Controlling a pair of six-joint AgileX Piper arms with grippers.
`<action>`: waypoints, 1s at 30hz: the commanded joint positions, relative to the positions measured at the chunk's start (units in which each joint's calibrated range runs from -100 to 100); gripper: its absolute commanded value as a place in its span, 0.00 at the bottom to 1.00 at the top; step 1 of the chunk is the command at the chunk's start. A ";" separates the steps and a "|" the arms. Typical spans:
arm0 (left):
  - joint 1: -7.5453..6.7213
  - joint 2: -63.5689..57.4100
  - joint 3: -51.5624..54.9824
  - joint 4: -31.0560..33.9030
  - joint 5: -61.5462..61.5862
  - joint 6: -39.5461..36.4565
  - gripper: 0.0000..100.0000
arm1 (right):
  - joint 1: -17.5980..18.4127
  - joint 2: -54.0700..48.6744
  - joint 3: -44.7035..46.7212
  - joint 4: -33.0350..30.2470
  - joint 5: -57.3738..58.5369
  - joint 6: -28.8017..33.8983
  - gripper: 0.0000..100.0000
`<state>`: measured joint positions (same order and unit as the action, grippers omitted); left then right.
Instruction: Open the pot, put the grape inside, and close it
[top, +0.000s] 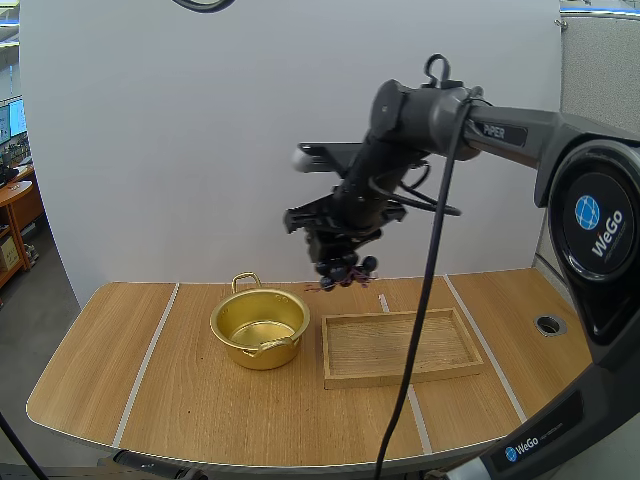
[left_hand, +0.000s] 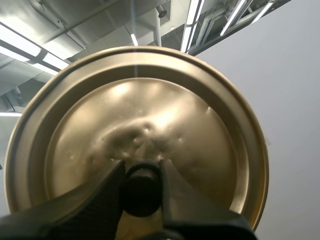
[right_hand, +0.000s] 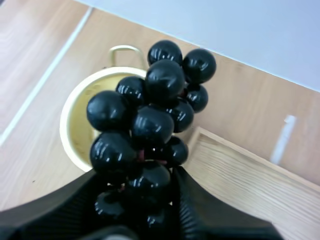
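Holding grape bunch (right_hand: 150, 117) pinched in right pincer (right_hand: 137, 190), raised near open pot (top: 232, 330). Left pincer (left_hand: 141, 175) grips lid (left_hand: 150, 115) by knob (left_hand: 141, 196). Lid off; dropping bunch in and closing left.

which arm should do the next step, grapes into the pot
Right: the right gripper holds the grapes in the air near the open pot; the left gripper holds the lid.

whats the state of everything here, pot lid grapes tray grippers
pot: open, upright on the table
lid: off, knob pinched in left gripper
grapes: held in the air by right gripper
wooden tray: flat on table, empty
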<state>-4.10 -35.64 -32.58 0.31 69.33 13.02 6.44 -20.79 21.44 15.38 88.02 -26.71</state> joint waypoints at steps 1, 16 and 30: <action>-0.17 -0.20 -0.41 0.90 -2.11 -0.21 0.00 | 6.43 -0.49 -1.79 0.19 -0.23 -0.51 0.00; -0.17 -0.20 -0.41 0.90 -2.11 -0.21 0.00 | 10.21 10.55 -8.10 1.88 -2.87 -2.63 0.00; -0.17 -0.20 -0.41 0.90 -2.11 -0.21 0.00 | 10.27 25.30 -15.85 4.55 -0.95 -5.00 0.00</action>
<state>-4.10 -35.64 -32.58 0.31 69.33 13.02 16.62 -0.79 9.26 17.58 86.04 -30.05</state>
